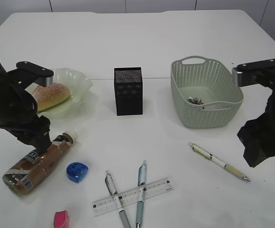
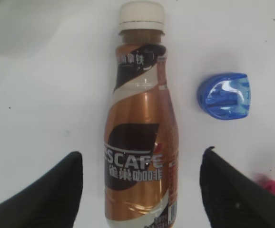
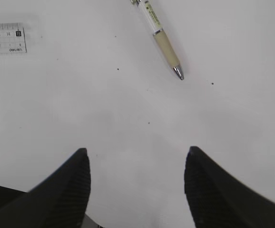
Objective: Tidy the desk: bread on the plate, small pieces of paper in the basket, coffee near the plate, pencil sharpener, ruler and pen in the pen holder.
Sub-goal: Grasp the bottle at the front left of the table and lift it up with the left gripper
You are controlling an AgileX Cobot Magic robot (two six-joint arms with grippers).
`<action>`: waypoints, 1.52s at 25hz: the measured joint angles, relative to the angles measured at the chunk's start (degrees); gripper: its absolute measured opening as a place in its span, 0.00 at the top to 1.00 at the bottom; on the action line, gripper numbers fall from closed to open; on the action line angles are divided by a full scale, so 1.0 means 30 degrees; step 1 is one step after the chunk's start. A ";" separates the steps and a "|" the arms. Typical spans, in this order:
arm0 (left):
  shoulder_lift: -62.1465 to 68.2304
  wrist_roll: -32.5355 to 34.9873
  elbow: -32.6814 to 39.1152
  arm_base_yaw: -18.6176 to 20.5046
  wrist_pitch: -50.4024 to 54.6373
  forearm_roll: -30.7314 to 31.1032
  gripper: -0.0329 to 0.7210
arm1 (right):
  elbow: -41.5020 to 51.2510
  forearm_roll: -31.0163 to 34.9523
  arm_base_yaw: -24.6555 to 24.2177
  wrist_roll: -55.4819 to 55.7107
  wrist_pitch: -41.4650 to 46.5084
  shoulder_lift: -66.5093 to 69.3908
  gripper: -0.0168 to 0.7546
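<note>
The coffee bottle [image 1: 37, 164] [image 2: 140, 133] lies on its side on the table, below the plate [image 1: 78, 80] that holds the bread [image 1: 51, 96]. My left gripper [image 1: 38, 140] [image 2: 142, 152] hovers over the bottle, open, with a gap between each finger and the bottle. A blue pencil sharpener [image 1: 76, 171] [image 2: 224, 95] lies right of the bottle. Two pens rest across the ruler. A third pen [image 1: 218, 161] [image 3: 162, 40] lies near my right gripper [image 1: 261, 142] [image 3: 136, 149], which is open and empty above bare table.
The black mesh pen holder [image 1: 128, 90] stands mid-table. The green basket [image 1: 206, 92] to its right holds small paper pieces [image 1: 195, 100]. A pink object [image 1: 61, 219] [image 2: 273, 187] lies at the front edge.
</note>
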 joint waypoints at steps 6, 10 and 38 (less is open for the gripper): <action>0.1327 0.0000 0.0000 0.0000 -0.0402 0.0000 0.21 | 0.0000 0.0000 0.0000 0.0000 0.0000 0.0000 0.38; 0.2156 0.0000 0.0000 0.0000 -0.0812 0.0000 0.21 | 0.0000 0.0028 0.0000 0.0000 -0.0071 0.0000 0.38; 0.4399 0.0000 -0.0035 0.0000 -0.2508 -0.0037 0.37 | 0.0000 -0.0085 0.0000 0.0000 -0.0331 0.0000 0.39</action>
